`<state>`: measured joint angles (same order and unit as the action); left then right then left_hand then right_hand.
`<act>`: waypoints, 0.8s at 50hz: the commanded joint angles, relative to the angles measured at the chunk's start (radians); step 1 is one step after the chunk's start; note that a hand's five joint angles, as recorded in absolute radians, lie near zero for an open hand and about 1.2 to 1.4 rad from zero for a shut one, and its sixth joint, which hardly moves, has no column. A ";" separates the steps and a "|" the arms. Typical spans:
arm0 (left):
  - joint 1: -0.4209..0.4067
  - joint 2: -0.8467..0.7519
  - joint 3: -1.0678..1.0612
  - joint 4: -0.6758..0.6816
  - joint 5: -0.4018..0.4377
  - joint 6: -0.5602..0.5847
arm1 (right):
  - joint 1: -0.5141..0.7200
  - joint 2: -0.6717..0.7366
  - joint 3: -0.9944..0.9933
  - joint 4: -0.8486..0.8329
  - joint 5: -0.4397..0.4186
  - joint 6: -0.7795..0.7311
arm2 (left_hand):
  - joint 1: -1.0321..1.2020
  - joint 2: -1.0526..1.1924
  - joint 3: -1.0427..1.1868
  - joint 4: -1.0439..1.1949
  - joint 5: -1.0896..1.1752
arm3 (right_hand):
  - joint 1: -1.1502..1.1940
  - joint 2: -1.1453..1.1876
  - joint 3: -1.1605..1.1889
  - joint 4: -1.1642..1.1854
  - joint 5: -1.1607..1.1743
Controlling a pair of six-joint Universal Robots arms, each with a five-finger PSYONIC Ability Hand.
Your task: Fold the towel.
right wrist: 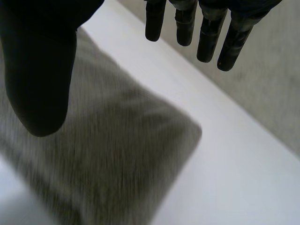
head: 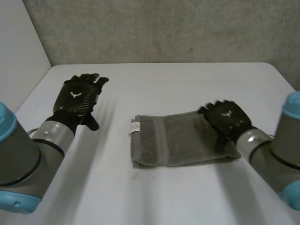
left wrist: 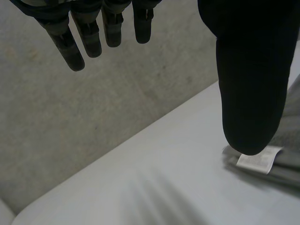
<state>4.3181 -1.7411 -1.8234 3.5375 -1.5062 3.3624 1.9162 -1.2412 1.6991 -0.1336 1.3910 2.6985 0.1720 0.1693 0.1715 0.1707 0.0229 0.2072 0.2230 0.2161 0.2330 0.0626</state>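
A white table [head: 164, 84] filled the head view, its far edge at 12 o'clock meeting a rough grey wall [head: 164, 28]. A plain white panel [head: 18, 47] closed the side at 9 o'clock.

The left hand [head: 77, 98] hung over bare table toward 9 o'clock, palm down and released, holding nothing. In its wrist view the fingers [left wrist: 70, 47] were straight and spread from the thumb [left wrist: 251, 84], with the wall beyond them.

The right hand [head: 227, 117] was at the 3 o'clock end of the towel [head: 178, 140], over its far corner, also released. Its wrist view showed straight fingers [right wrist: 208, 37] set apart from the thumb [right wrist: 40, 79], gripping no cloth. The towel [right wrist: 117, 154] lay under the palm, and bare table [right wrist: 234, 178] lay under the fingertips. Whether the hand touched the cloth could not be told.

The grey towel lay folded into a flat oblong just toward 4 o'clock from the table's middle, its long side running from 9 to 3 o'clock. A white label [head: 135, 126] sat at its 9 o'clock end. The left wrist view caught that label [left wrist: 257, 159] just past the thumb tip, on the towel's edge [left wrist: 286, 140].

The left hand was well apart from the towel, with bare table between them.
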 commanded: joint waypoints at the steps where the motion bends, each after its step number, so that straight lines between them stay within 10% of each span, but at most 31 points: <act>1: -0.096 -0.041 0.072 0.000 -0.008 0.002 | -0.167 -0.001 0.143 -0.011 -0.113 -0.012 | 0.030 0.032 0.030 0.031 0.004 | 0.022 0.006 0.013 -0.004 -0.008; 13: -0.155 -0.063 0.101 -0.002 -0.022 0.002 | -0.275 0.083 0.195 -0.132 -0.247 -0.005 | 0.062 0.065 0.063 0.063 0.037 | 1.188 1.172 1.179 1.162 1.158; 23: -0.150 -0.051 0.082 -0.006 -0.066 0.000 | -0.243 0.034 0.096 -0.142 -0.161 -0.025 | 0.062 0.065 0.063 0.063 0.037 | 1.189 1.173 1.180 1.163 1.159; 40: -0.143 -0.026 0.059 -0.011 -0.083 0.002 | 0.388 0.228 -0.147 -0.113 -0.125 -0.388 | 0.062 0.065 0.063 0.063 0.037 | 1.189 1.173 1.180 1.163 1.159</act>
<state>4.1731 -1.7739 -1.7554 3.5266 -1.5797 3.3640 2.1971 -1.1041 1.5646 -0.2511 1.2774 2.4485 0.1969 0.2008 0.1994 0.2009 0.0262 1.3376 1.1612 1.1904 1.1922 0.9892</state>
